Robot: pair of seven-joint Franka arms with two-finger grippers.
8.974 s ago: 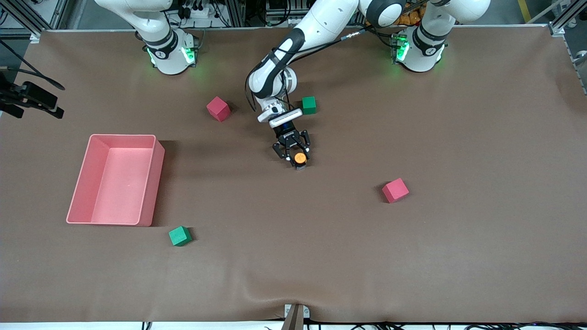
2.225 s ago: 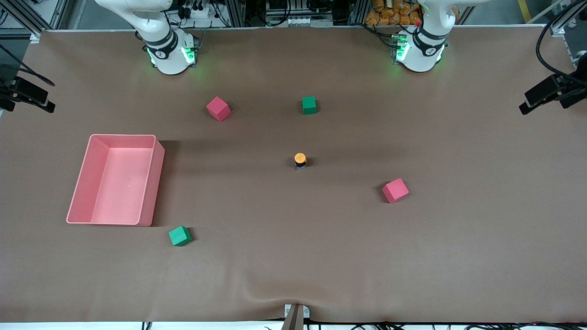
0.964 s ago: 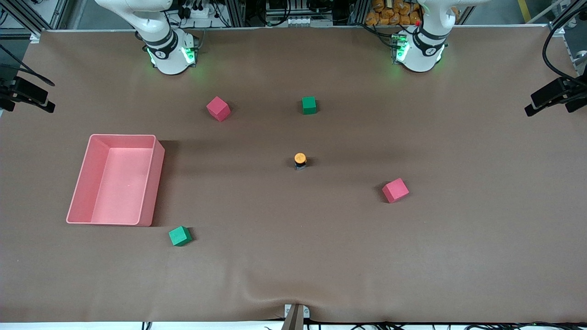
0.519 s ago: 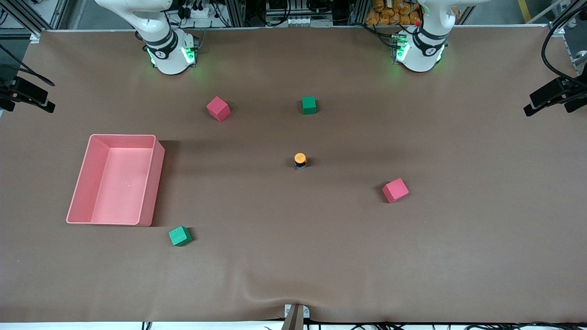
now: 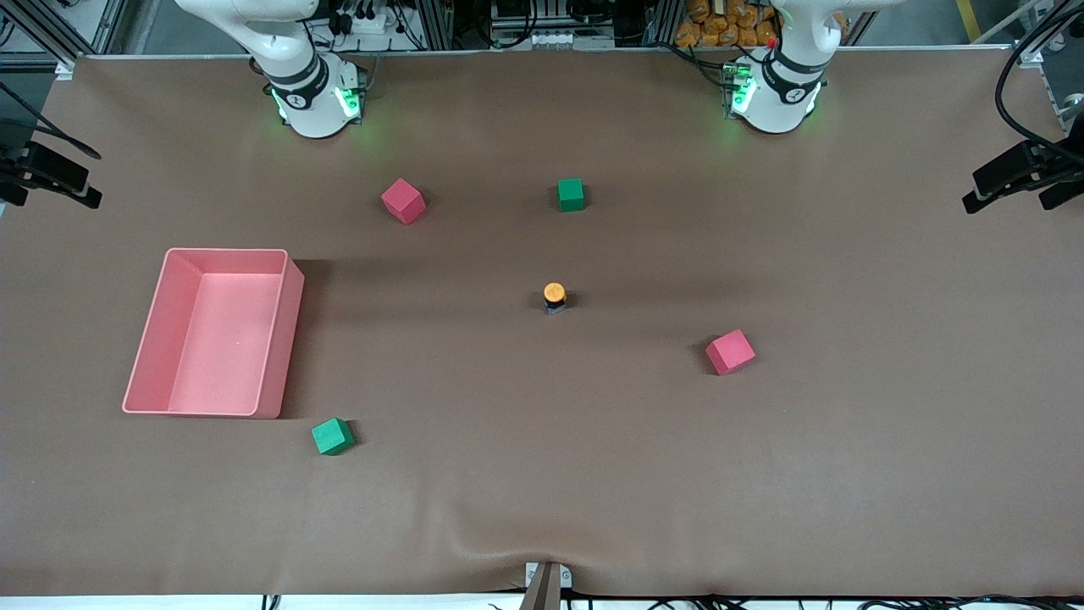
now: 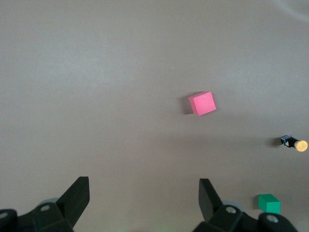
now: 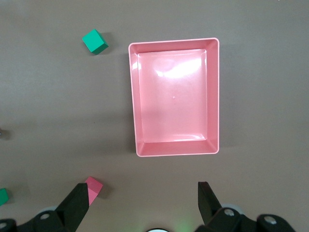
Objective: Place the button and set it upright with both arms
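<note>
**Hidden or cut-off items**

Left gripper [image 6: 142, 200] and right gripper [image 7: 142, 200]: fingertips only, bodies cropped in their wrist views. Green cube [image 7: 2, 196] beside the red cube [image 7: 91, 188]: cut by the frame edge. Button [image 6: 294, 144]: body too small to read, perhaps a grey base.

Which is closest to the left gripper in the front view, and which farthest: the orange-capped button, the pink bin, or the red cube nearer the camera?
From the left gripper, fingers open above the left arm's end of the table:
1. Red cube, toward that same end.
2. Button, upright mid-table.
3. Pink bin, toward the right arm's end.
</note>
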